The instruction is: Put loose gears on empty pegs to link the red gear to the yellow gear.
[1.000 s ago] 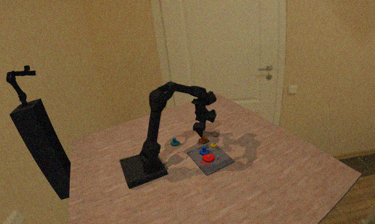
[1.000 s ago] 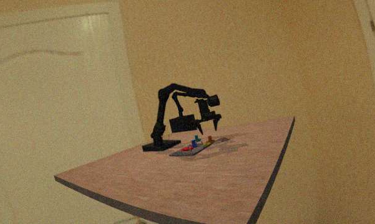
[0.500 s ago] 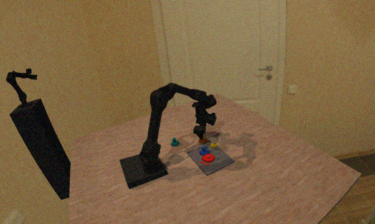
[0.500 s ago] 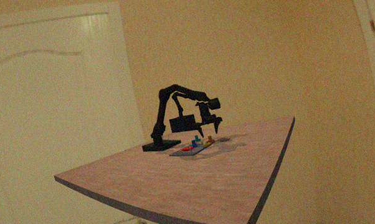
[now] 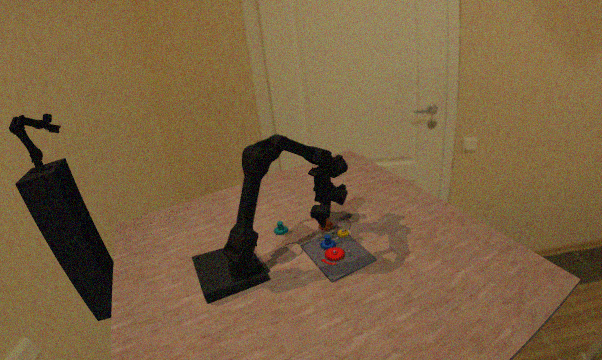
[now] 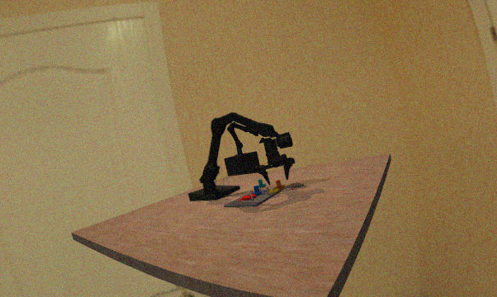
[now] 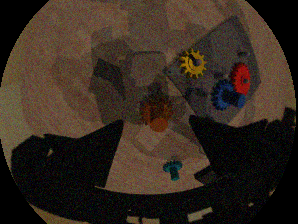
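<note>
My gripper [image 5: 323, 226] [image 6: 278, 181] [image 7: 156, 120] is open and empty. It points down above the orange gear [image 5: 327, 227] [image 6: 278, 184] [image 7: 159, 124], with a finger to either side in the wrist view. That gear stands on the table beside the grey board [image 5: 358, 260] [image 6: 235, 204] [image 7: 235, 35]. The blue gear [image 5: 328, 243] [image 6: 257, 190] [image 7: 220, 97] is on the board beside the red gear [image 5: 334, 254] [image 6: 247, 198] [image 7: 240, 82]. The yellow gear [image 5: 343, 233] [image 6: 275, 190] [image 7: 189, 64] is near a board corner. The teal gear [image 5: 281, 229] [image 6: 261, 182] [image 7: 173, 165] stands on the table. Peg details are too dark.
The arm's black base [image 5: 221, 280] [image 6: 207, 195] stands on the table [image 5: 301, 320] [image 6: 215, 235], on the same side as the teal gear. A separate black block [image 5: 63, 230] with a small arm on it shows at the left in the top view. Arm shadows cross the board's surroundings.
</note>
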Motion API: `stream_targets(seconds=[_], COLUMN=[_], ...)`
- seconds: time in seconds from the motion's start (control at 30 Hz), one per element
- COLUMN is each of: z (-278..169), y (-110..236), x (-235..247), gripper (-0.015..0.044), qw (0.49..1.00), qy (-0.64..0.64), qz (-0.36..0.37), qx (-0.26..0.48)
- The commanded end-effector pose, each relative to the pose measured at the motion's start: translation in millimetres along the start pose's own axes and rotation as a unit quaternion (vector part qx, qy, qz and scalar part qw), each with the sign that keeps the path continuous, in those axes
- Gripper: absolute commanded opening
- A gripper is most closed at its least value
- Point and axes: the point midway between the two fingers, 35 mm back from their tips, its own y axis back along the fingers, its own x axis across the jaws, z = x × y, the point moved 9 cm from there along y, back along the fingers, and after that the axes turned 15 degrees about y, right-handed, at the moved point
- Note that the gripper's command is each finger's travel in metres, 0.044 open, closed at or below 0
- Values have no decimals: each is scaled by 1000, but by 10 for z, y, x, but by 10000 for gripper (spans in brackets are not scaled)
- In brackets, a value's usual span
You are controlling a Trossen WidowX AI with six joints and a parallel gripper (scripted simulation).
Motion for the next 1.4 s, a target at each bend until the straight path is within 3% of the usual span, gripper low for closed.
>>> stream_targets(seconds=[0.0,0.43,0.73,1.37], z=[-7,-7,-7,44], y=[-19,-19,-19,356], x=[-9,-9,-9,38], gripper=[414,72,0,0], qw=[1000,1000,1000,1000], qy=[-3,-3,-3,-3], qz=[-3,-3,-3,-3], qx=[1,1,1,0])
